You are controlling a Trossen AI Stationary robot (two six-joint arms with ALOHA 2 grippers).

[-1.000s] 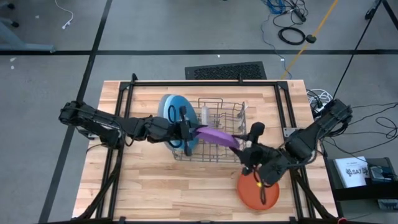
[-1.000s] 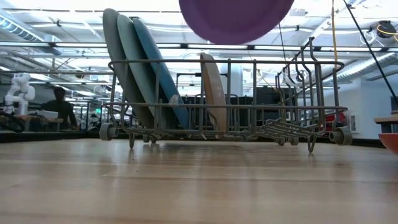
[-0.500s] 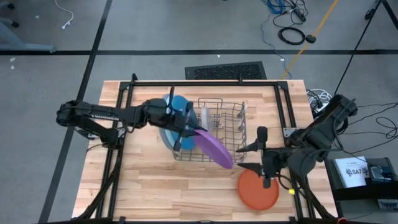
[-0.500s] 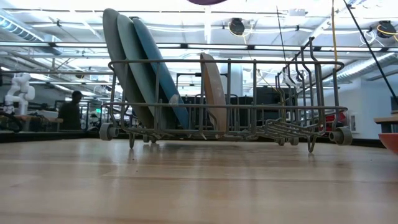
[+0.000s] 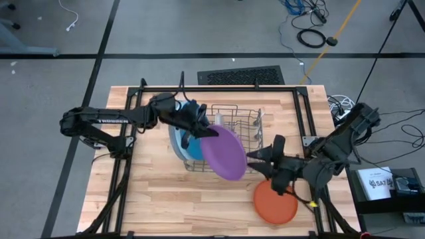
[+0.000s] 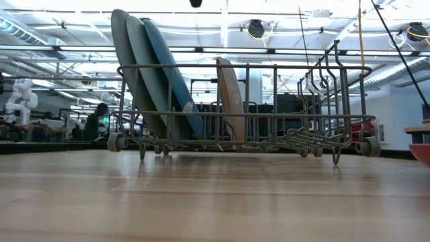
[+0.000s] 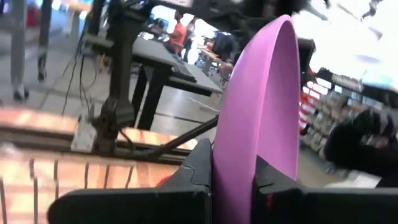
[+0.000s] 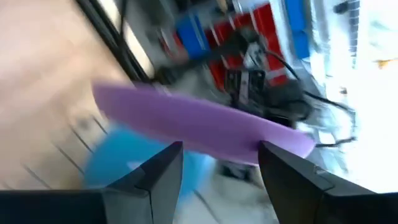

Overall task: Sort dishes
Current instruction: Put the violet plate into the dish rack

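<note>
**Overhead, purple plate gripped above rack**

Overhead, the left gripper (image 5: 199,131) is clamping the purple plate (image 5: 224,152) by its rim above the dish rack (image 5: 234,136). Nearby, the right gripper (image 5: 255,165) is hanging half open over the surface (image 5: 153,192), beside the orange plate (image 5: 274,203).

Overhead camera looks straight down on the table (image 5: 166,199), the low one level across it, both sharing the wire rack (image 6: 269,128).

Left gripper (image 5: 201,133), upper centre of the high view, is clamped tight; right gripper (image 5: 254,161), centre-right, is half open.
</note>
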